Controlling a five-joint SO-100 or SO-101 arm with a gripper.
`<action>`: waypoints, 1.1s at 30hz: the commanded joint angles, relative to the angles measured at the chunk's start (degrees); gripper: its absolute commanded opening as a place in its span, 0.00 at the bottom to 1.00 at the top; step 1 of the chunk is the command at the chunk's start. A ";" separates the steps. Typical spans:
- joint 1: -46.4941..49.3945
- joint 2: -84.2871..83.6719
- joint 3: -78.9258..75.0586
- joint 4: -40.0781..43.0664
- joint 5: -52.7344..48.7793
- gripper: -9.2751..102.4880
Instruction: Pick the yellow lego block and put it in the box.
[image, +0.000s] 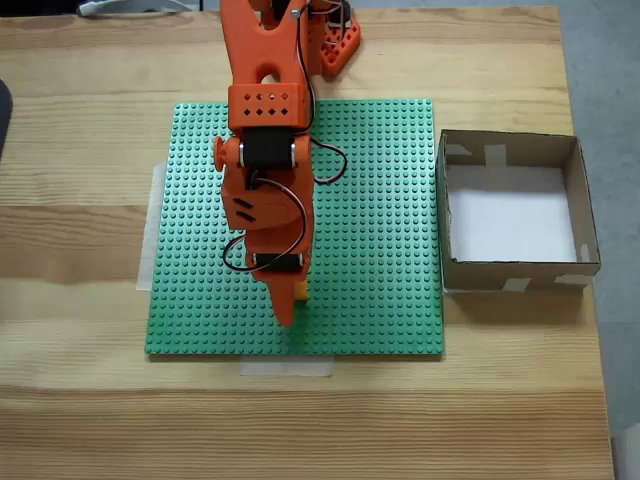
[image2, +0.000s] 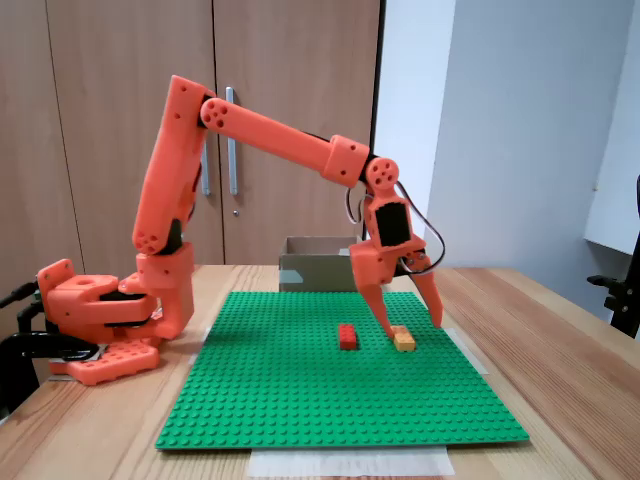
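orange arm (image2: 270, 140) reaching out over the green studded plate (image: 380, 250). gripper (image2: 412, 327) pointing down with jaws spread wide apart, holding nothing. one fingertip just beside the yellow lego block (image2: 403, 340), the other out past it on the far side, so block sitting on the plate between the two tips in the side fixed view. hard to tell there whether that near tip touches the block or only hangs close.

from above, in the other fixed view, gripper (image: 287, 312) mostly hiding the yellow lego block (image: 301, 291); just a small yellow corner peeking out beside the orange finger. jaw opening not clear from up here.

red brick (image2: 347, 336) lying near the yellow one on the plate in the side fixed view, a little apart.

the box (image: 585, 215) sitting on the wooden table (image: 80, 420) right beside the plate's edge, white bottom bare. in the side fixed view, the box (image2: 310, 262) partly hidden behind the arm, only its brown wall showing.

arm's base cut off at the top edge of the view from above.
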 joint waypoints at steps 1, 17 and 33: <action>0.18 0.35 -0.09 -0.44 -0.44 0.32; 0.09 0.44 0.35 -0.62 -1.05 0.26; 0.53 0.97 1.58 -1.93 -3.43 0.18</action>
